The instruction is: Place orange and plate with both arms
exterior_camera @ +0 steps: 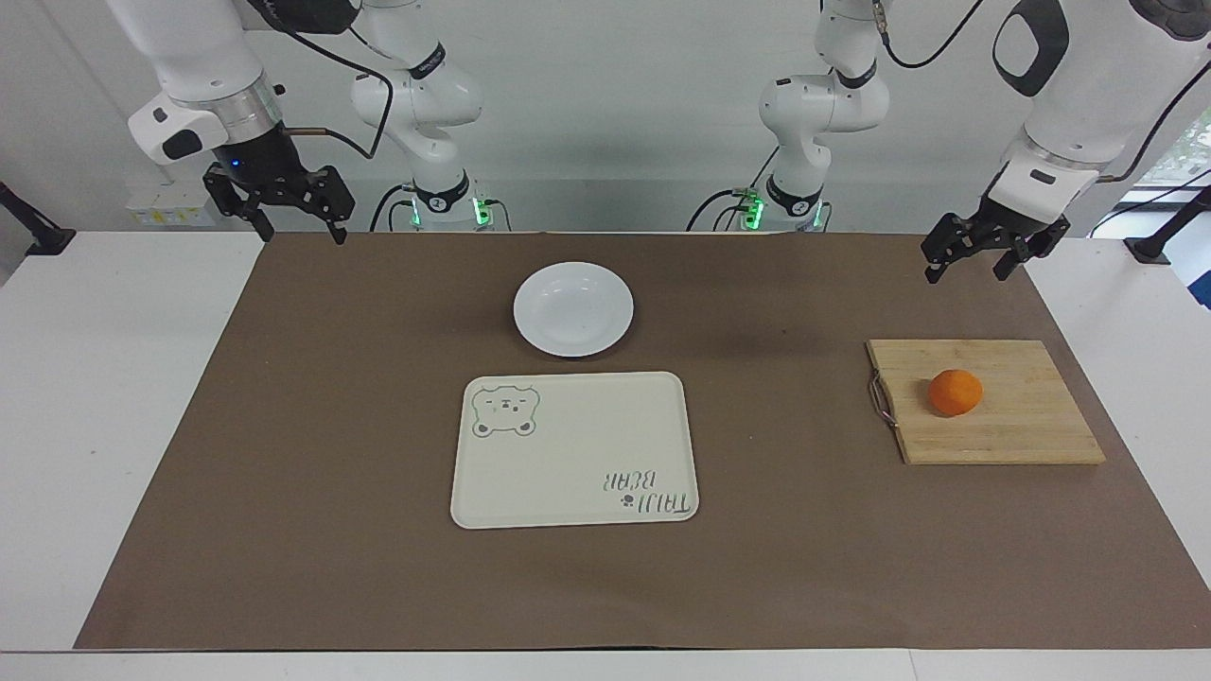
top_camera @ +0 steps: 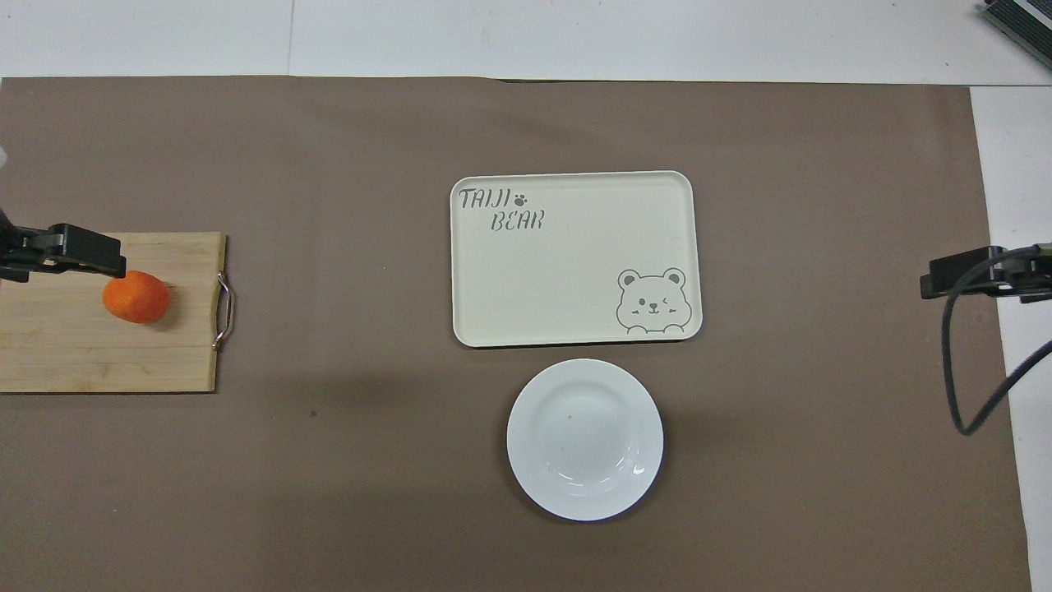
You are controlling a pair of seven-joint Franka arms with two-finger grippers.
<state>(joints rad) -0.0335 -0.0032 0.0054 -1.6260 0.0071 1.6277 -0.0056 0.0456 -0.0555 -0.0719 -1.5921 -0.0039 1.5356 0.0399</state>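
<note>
The orange (exterior_camera: pixel 955 392) lies on a wooden cutting board (exterior_camera: pixel 1026 430) toward the left arm's end of the table; it also shows in the overhead view (top_camera: pixel 136 297). The white plate (exterior_camera: pixel 573 308) sits empty on the brown mat, mid-table, nearer to the robots than the cream bear tray (exterior_camera: pixel 574 448). My left gripper (exterior_camera: pixel 967 269) hangs open in the air over the cutting board, well above the orange. My right gripper (exterior_camera: pixel 303 233) hangs open over the mat's edge at the right arm's end, well apart from the plate (top_camera: pixel 584 439).
The cream bear tray (top_camera: pixel 575 257) lies empty beside the plate. The cutting board (top_camera: pixel 82 353) has a metal handle on its edge facing the tray. A brown mat (exterior_camera: pixel 331 473) covers most of the white table. A black cable hangs by the right gripper (top_camera: pixel 957 279).
</note>
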